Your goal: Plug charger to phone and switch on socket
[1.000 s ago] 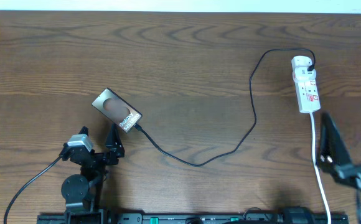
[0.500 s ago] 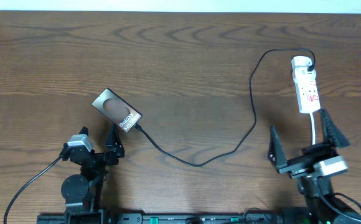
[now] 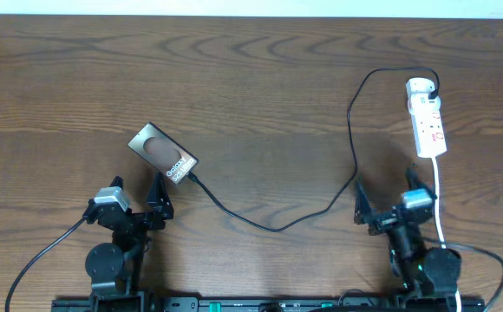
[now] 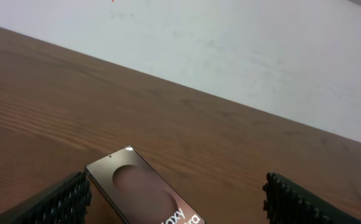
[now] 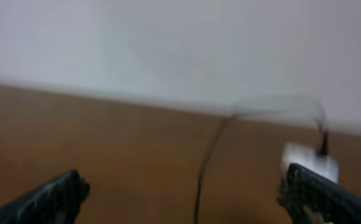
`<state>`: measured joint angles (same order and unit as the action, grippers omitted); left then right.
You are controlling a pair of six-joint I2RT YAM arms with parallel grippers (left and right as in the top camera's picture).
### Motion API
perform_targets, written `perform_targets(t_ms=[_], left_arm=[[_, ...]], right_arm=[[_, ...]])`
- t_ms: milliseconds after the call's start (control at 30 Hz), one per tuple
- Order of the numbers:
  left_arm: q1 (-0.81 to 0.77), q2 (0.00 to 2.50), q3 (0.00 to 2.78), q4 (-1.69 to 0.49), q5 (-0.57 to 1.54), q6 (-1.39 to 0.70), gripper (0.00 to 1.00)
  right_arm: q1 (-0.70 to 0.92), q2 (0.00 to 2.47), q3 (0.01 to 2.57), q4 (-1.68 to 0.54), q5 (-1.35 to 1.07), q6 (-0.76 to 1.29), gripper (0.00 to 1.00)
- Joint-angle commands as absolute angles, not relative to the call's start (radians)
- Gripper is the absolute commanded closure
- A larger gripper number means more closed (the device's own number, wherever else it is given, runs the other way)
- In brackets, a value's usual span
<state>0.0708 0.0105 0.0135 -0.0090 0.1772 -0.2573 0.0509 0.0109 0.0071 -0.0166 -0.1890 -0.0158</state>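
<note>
Near edge, left side: left gripper point(image 3: 138, 191), black fingers spread wide, nothing between them. Near edge, right side: right gripper point(image 3: 385, 194), likewise spread and empty; own wrist view blurred.

Just beyond the left gripper: flat dark bronze-brown phone point(image 3: 163, 154) with white lettering, lying askew on the brown wooden table point(image 3: 260, 104), clear of both fingers.

From the phone's nearer short end: long thin black charger cable point(image 3: 273, 227), tip touching the phone. Sags toward the near side, climbs past the right gripper, and loops over to a round white adapter point(image 3: 421, 86).

Far right: narrow white power strip with red marks point(image 3: 430, 128), adapter at its far end. Thick white cord point(image 3: 438, 178) trails back beside the right gripper.
</note>
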Motion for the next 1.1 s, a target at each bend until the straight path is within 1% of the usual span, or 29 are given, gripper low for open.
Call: perform_targets(t_ms=[0,1067], left_arm=[[0.068,0.004,0.004,-0.056,0.196,-0.244,0.13],[0.068,0.004,0.004,-0.056,0.196,-0.244,0.13]], right_arm=[[0.060,0.005,0.006,-0.067,-0.147,-0.005,0.01],[0.060,0.006,0.006,-0.065,-0.137,-0.005,0.01]])
